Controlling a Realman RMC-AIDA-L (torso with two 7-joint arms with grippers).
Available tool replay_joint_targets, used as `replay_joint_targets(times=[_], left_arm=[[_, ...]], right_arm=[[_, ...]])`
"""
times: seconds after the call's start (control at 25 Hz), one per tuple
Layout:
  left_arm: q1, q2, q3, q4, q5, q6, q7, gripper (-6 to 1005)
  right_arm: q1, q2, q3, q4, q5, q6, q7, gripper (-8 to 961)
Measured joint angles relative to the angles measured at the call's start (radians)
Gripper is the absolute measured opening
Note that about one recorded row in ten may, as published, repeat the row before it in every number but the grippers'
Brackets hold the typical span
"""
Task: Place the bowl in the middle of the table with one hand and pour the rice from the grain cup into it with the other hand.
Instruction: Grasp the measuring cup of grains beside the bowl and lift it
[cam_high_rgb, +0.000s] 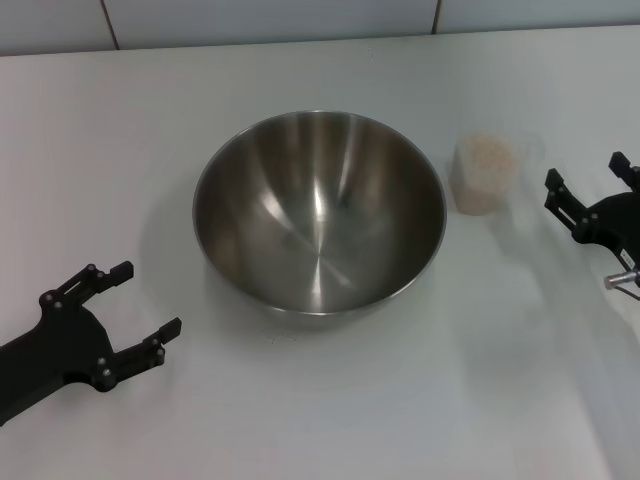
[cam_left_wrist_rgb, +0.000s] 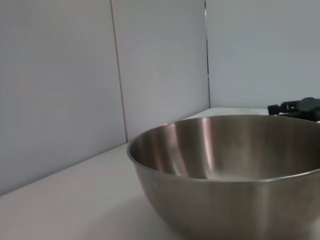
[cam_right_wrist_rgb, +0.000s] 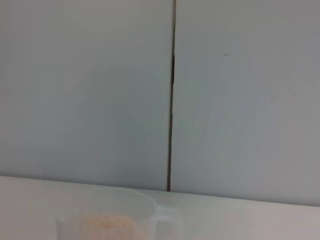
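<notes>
The steel bowl (cam_high_rgb: 318, 210) stands upright and empty in the middle of the white table (cam_high_rgb: 300, 420). It fills the lower part of the left wrist view (cam_left_wrist_rgb: 225, 170). The clear grain cup (cam_high_rgb: 485, 172) stands just right of the bowl, apart from it, with beige rice (cam_high_rgb: 487, 152) inside. The cup's rim (cam_right_wrist_rgb: 115, 225) and the rice (cam_right_wrist_rgb: 107, 224) show low in the right wrist view. My left gripper (cam_high_rgb: 150, 297) is open and empty, front left of the bowl. My right gripper (cam_high_rgb: 585, 170) is open and empty, a short way right of the cup.
A tiled wall edge (cam_high_rgb: 270, 35) runs along the back of the table. The right gripper (cam_left_wrist_rgb: 300, 106) shows beyond the bowl in the left wrist view. Bare tabletop lies in front of the bowl and at the far left.
</notes>
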Motion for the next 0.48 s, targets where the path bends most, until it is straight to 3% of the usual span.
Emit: replay_joint_targets(times=[0.48], left_arm=[[-0.013,-0.007,-0.001,-0.001,0.023,-0.004,-0.004,865]], right_arm=[[0.04,0.0,-0.002,0.0,0.0,0.061,-0.001,834]])
